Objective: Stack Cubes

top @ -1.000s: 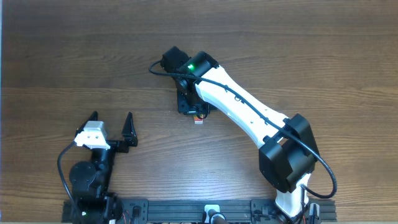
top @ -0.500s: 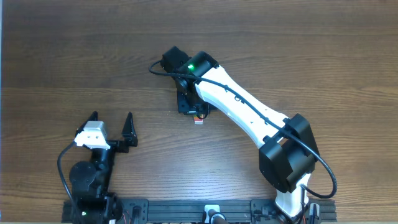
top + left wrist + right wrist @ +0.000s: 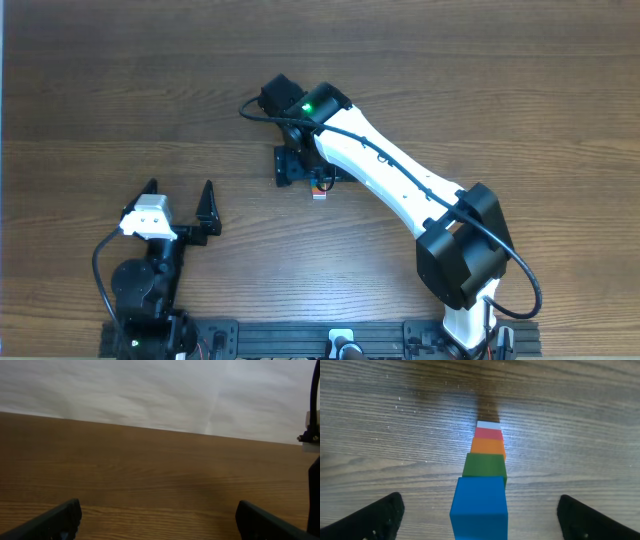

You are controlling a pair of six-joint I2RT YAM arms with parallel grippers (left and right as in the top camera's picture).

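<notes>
— Where's the stack?
— The stack of cubes (image 3: 486, 460) stands on the table (image 3: 380, 420) midway between my right gripper's (image 3: 482, 522) fingers, with the blue cube (image 3: 480, 505) on top, nearest them. The fingers are spread wide, clear of it on both sides.
— And the left?
— The left gripper (image 3: 180, 195) sits well apart, fingers spread too, holding nothing.
— Advice?
— The release looks made, so I'd lift straight up. Any sideways drift and a finger could clip the blue cube and topple the column.
</notes>
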